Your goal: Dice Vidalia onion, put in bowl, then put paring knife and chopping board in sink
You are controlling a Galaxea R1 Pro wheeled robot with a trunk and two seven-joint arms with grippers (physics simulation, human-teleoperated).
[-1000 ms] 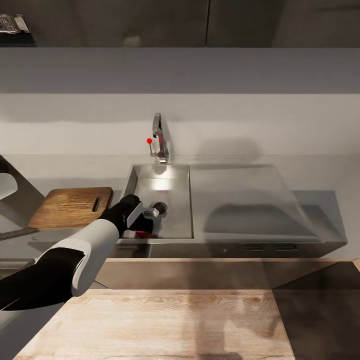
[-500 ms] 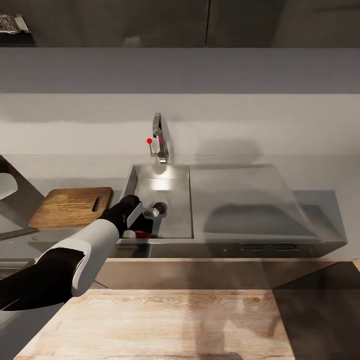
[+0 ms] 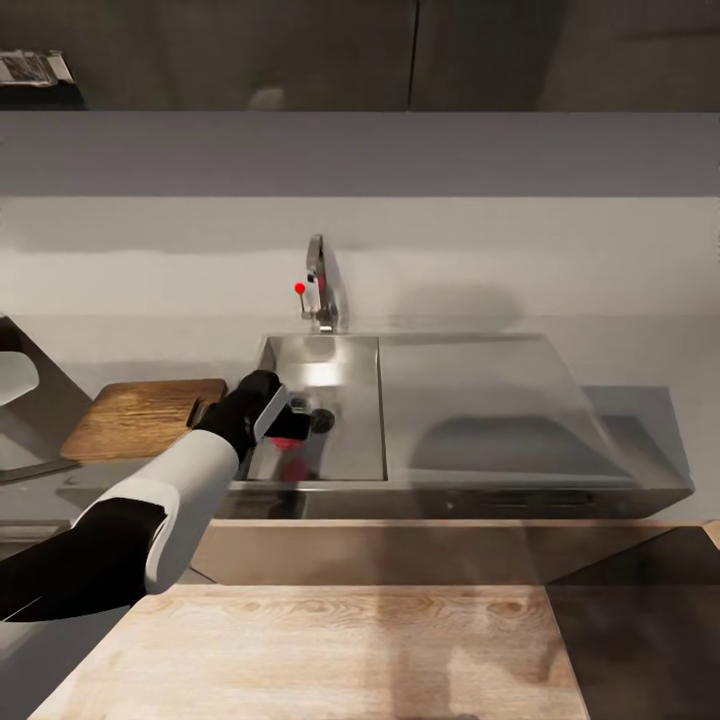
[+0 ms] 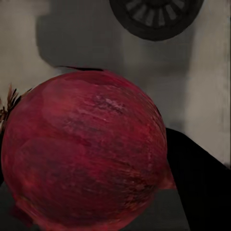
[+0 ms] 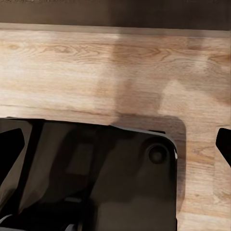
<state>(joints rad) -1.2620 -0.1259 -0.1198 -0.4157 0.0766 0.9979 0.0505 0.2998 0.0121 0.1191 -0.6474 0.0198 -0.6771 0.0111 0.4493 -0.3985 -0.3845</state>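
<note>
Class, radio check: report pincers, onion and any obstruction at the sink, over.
Left pincer low in sink, closed around red onion. Drain just beyond. Chopping board waiting left of sink. Right pincer's state unclear; nothing blocking.

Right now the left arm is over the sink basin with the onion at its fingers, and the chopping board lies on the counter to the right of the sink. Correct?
Not quite. In the head view the chopping board lies left of the sink, not right. The rest holds: the left arm is over the basin, onion at its fingers.

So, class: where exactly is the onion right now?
In the head view the onion sits inside the sink basin, near its front left corner, by the left tool and close to the drain.
</note>
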